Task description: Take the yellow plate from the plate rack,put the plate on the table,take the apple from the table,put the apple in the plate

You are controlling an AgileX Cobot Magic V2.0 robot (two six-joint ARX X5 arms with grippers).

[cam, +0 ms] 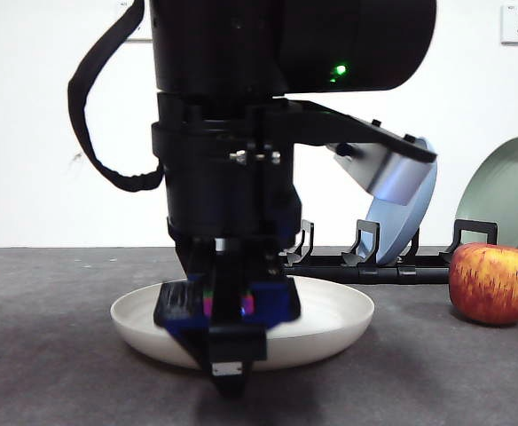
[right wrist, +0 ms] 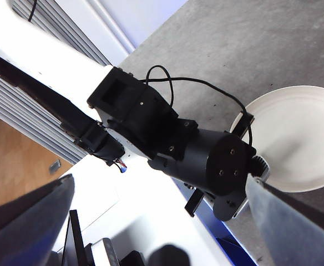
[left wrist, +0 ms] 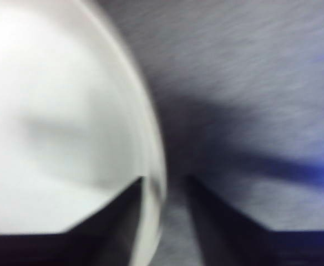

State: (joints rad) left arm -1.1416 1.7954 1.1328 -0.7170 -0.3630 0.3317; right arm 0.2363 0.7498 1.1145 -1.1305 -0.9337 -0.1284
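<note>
The yellow plate (cam: 330, 319) is lying flat on the bench (cam: 55, 355), in front of the plate rack (cam: 392, 266) and well apart from the apple (cam: 494, 284), which is sitting on the bench off to one side.

The left gripper (left wrist: 163, 191) is positioned low at the plate's near rim. In the left wrist view, one jaw is lying over the plate's inner face and the other outside the rim, over the bench; the rim is sitting in the gap between them. The picture is blurred, so whether the jaws are pinching the rim or standing just clear of it cannot be told.

Judged risks from this position:
- If the jaws are not fully clear when the arm is lifting, the rim is likely to be caught, tipping or dragging the plate.
- A dragged plate may be pushed toward the rack or the apple.
- The low gripper may scrape the bench.

The right gripper (right wrist: 156, 221) is waiting high above the bench with its jaws spread wide and holding nothing. A blue plate (cam: 410, 200) and a sage-green plate (cam: 507, 191) are standing in the rack.
</note>
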